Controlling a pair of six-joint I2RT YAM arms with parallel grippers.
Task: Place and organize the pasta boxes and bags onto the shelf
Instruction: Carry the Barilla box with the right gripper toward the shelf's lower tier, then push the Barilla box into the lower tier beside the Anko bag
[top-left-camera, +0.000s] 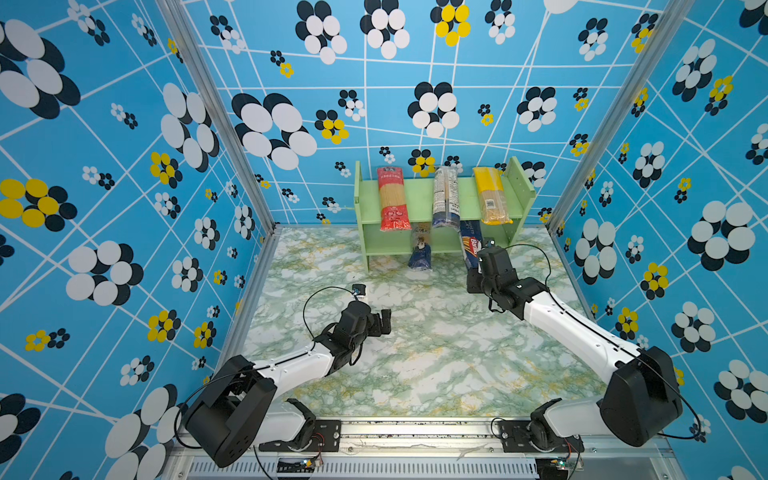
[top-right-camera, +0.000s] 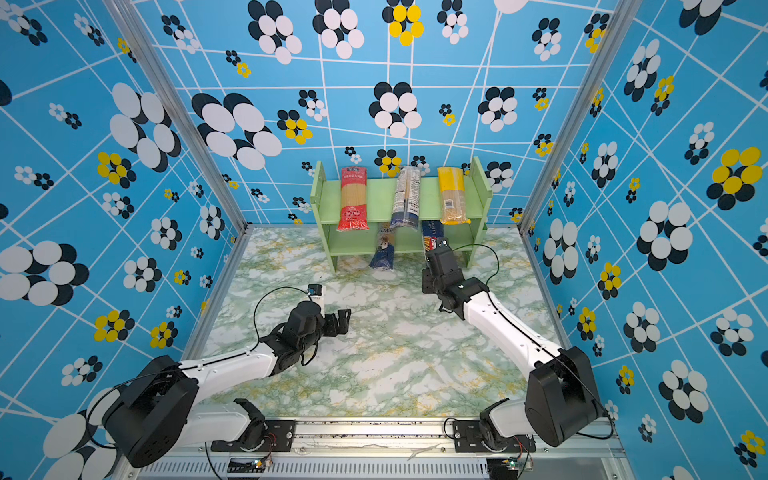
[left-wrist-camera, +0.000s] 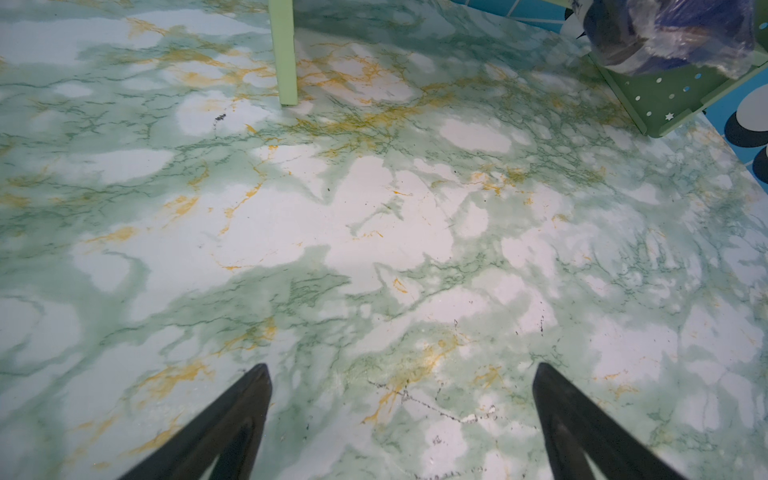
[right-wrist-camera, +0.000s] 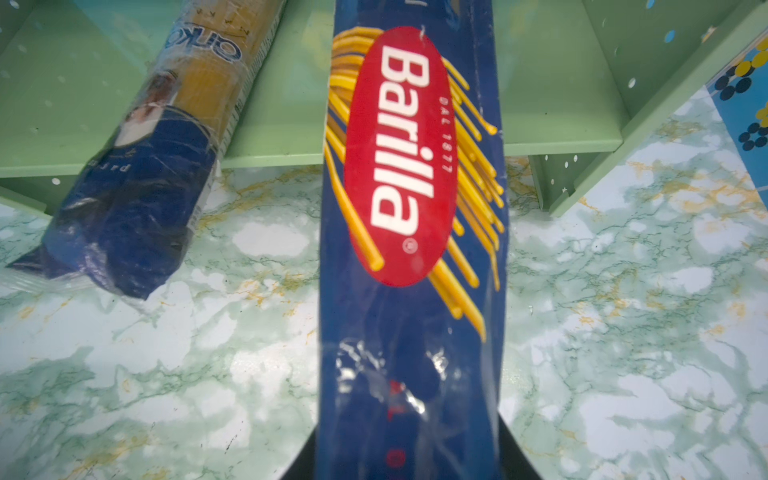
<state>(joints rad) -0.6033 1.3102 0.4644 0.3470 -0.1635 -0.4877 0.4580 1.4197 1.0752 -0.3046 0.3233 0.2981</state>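
The light green shelf (top-left-camera: 417, 199) stands at the back of the table. On its upper tier lie a red-ended bag (top-left-camera: 392, 198), a clear white/blue-label bag (top-left-camera: 445, 197) and a yellow-topped bag (top-left-camera: 490, 195). A blue-ended bag (top-left-camera: 420, 249) (right-wrist-camera: 137, 199) lies on the lower tier with its blue end jutting out over the table. The dark blue Barilla box (top-left-camera: 471, 243) (right-wrist-camera: 409, 187) points into the lower tier, and my right gripper (top-left-camera: 476, 272) (right-wrist-camera: 407, 440) is shut on its near end. My left gripper (top-left-camera: 384, 322) (left-wrist-camera: 401, 370) is open and empty, low over the marble mid-table.
The marble-patterned tabletop (top-left-camera: 436, 353) spreads between the arms. Patterned blue walls close in the back and both sides. In the left wrist view the shelf's front leg (left-wrist-camera: 283, 54) and its peg-holed side panel (left-wrist-camera: 665, 95) show ahead.
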